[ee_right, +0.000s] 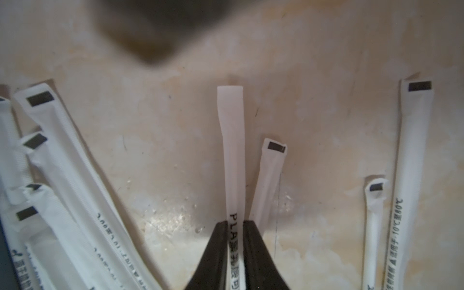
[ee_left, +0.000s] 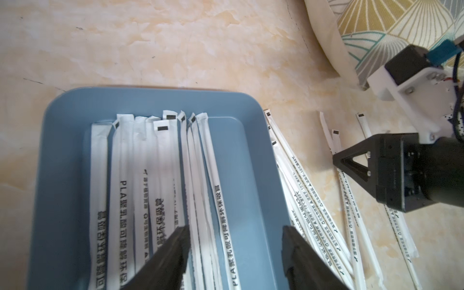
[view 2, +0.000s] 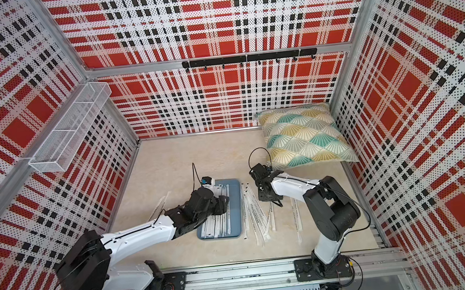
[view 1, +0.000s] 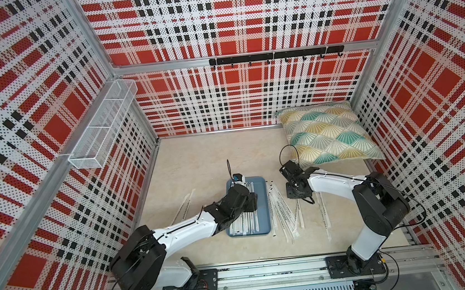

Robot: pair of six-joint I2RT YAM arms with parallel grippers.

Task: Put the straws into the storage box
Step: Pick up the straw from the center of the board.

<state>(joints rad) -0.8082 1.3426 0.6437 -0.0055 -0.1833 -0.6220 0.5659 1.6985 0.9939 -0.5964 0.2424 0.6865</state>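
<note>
top views first: the left arm (view 1: 181,229) stretches in from the lower left, wrist bent down. the left gripper (view 1: 251,202) hangs over the storage box (view 1: 263,206) at centre frame, where a layer of straws (view 1: 243,226) lies lengthwise. the loose straws (view 2: 254,222) are scattered on the table (view 1: 198,160) just right of the box. the right arm (view 1: 331,182) folds in from the lower right, elbow high, right gripper (view 1: 300,195) pointing down at them. left wrist view: the fingers (ee_left: 175,251) stand wide apart above the boxed straws, gripping nothing. right wrist view: the jaws are pinched narrow on the held straw (ee_right: 231,150), its free end sticking out ahead among other loose ones.
</note>
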